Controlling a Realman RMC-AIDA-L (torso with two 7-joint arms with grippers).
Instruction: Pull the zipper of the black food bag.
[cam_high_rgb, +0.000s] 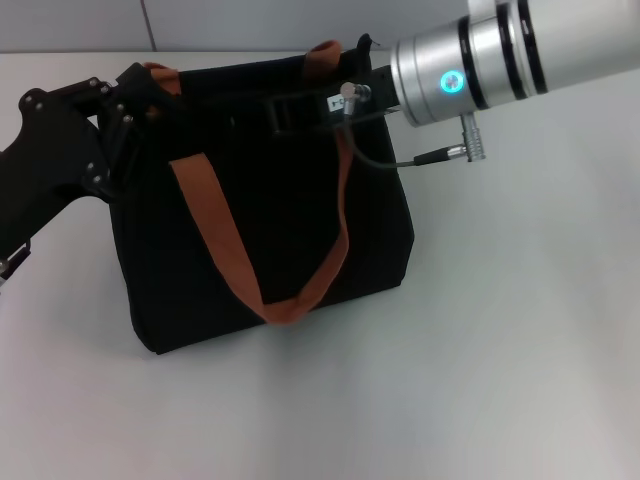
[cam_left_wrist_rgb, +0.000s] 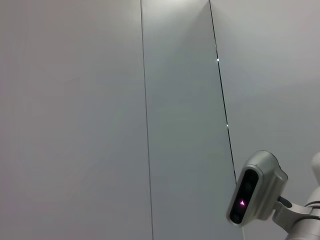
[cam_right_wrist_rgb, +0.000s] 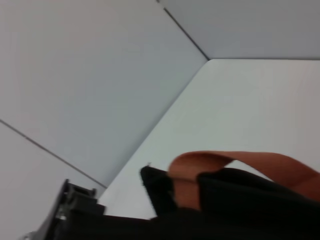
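The black food bag (cam_high_rgb: 270, 200) stands upright on the white table (cam_high_rgb: 500, 350), slightly left of centre in the head view, with both arms meeting it at its top edge. The left gripper (cam_high_rgb: 125, 110) sits against the bag's upper left corner, probably to brace the bag so it does not slide when the zip is drawn; whether its fingers pinch the fabric or merely press on it cannot be told. The right gripper (cam_high_rgb: 300, 105) reaches across the top from the right, lying along the opening where the zip track should run, which suits a pull along that line. The zipper itself is hidden behind the gripper and the dark fabric, and the state of those fingers cannot be told either. Counting: one bag, two arms, and two orange-brown straps, one (cam_high_rgb: 250, 250) hanging down the front face, the other (cam_high_rgb: 325, 55) rising behind the top edge
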